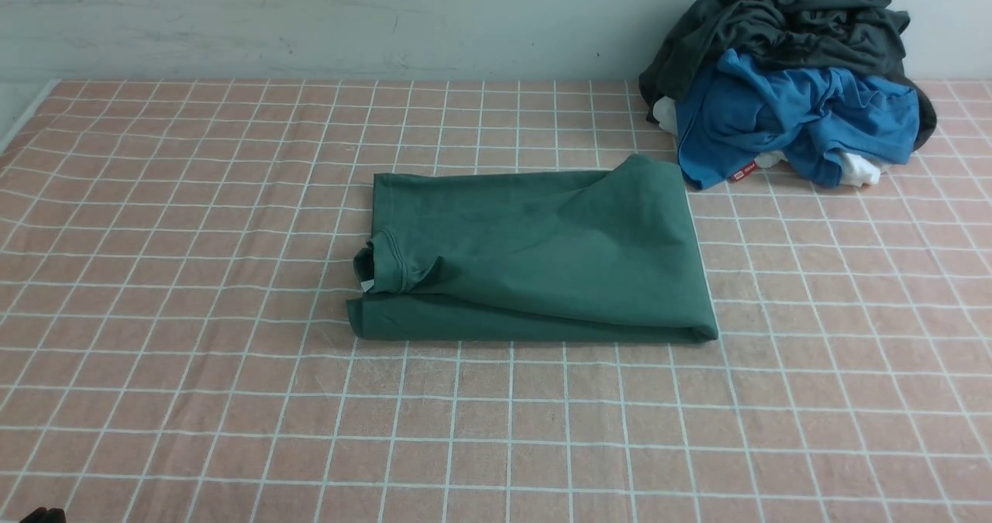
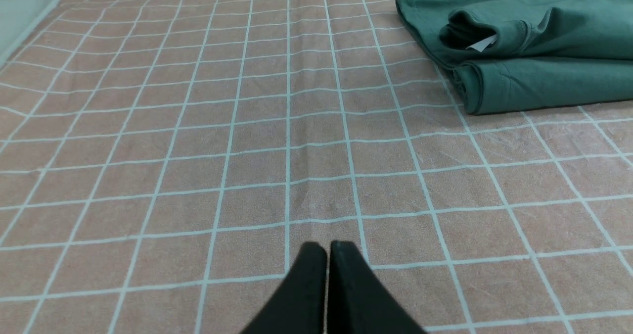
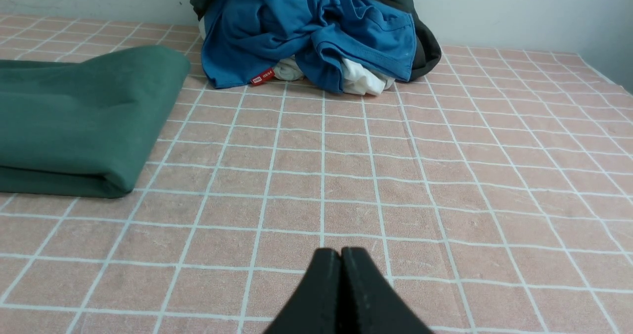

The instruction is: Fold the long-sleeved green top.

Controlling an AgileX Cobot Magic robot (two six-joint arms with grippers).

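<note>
The green long-sleeved top (image 1: 535, 256) lay in the middle of the counter (image 1: 194, 399), already folded into a compact rectangle of several layers, so the task looked finished or very close to it. No sleeve hung out and the edges were rather straight. What might be left, in my judgement, was only small tidying: at the left end the ribbed collar (image 1: 385, 263) was a little open, with the white neck label (image 1: 366, 284) peeking out, and the top layer had a soft bump near the far right corner. The cloth was dark green, matte and thick-looking, with a rounded fold along the near edge. The chest logo was not visible. Both arms were well apart from the garment. The left hand (image 2: 327, 247) had its two black fingers closed together, holding nothing, over bare checked cloth near the left end of the top. The right hand (image 3: 340, 252) was also closed and empty, on the other side. Behind the top, at the far right by the wall, a pile held a blue garment (image 1: 790, 116) and a dark grey garment (image 1: 783, 19).
</note>
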